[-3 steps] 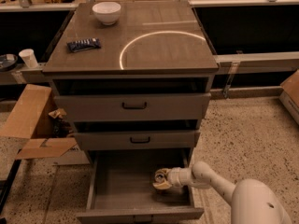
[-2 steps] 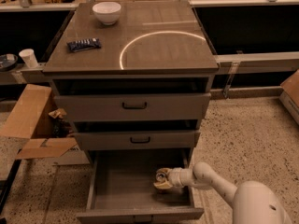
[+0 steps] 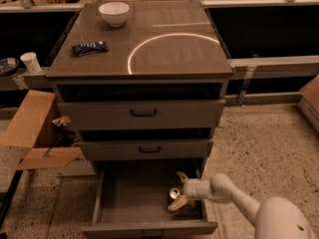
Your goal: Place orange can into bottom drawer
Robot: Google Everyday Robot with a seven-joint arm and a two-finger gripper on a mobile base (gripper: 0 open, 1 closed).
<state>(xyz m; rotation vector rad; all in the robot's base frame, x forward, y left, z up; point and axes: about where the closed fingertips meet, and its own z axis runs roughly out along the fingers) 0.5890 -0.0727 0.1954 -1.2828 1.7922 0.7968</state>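
Nearest the camera, the robot's smooth white rounded arm (image 3: 234,195) reaches in from the lower right. It ends in a pale two-finger end effector (image 3: 174,191) inside the grey, deep, box-shaped bottom drawer (image 3: 129,193), which stands pulled fully out. The fingers are spread apart, one above and one below the small orange-brown drink can (image 3: 174,193). Only the can's shiny silver top catches the light. It sits low at the right side of the drawer, close to the right wall, and seems to rest on the plain matte floor. The fingers look wider than the can and do not seem to clamp it.

I judge the task to be at the release step: the can is in the right compartment and seems let go. The next move calls for drawing the end effector straight back and up. It must not brush the light, round can, which would tip or roll easily on that smooth floor.

Behind are the two shallower grey drawers with black bar handles, the middle drawer (image 3: 144,149) and the top drawer (image 3: 142,114), both shut. On the glossy brown tabletop (image 3: 169,39) lie a crinkled dark blue snack packet (image 3: 89,48) and, farther back, a glazed white bowl (image 3: 113,13). A torn brown cardboard box (image 3: 35,128) sits on the speckled floor at left.
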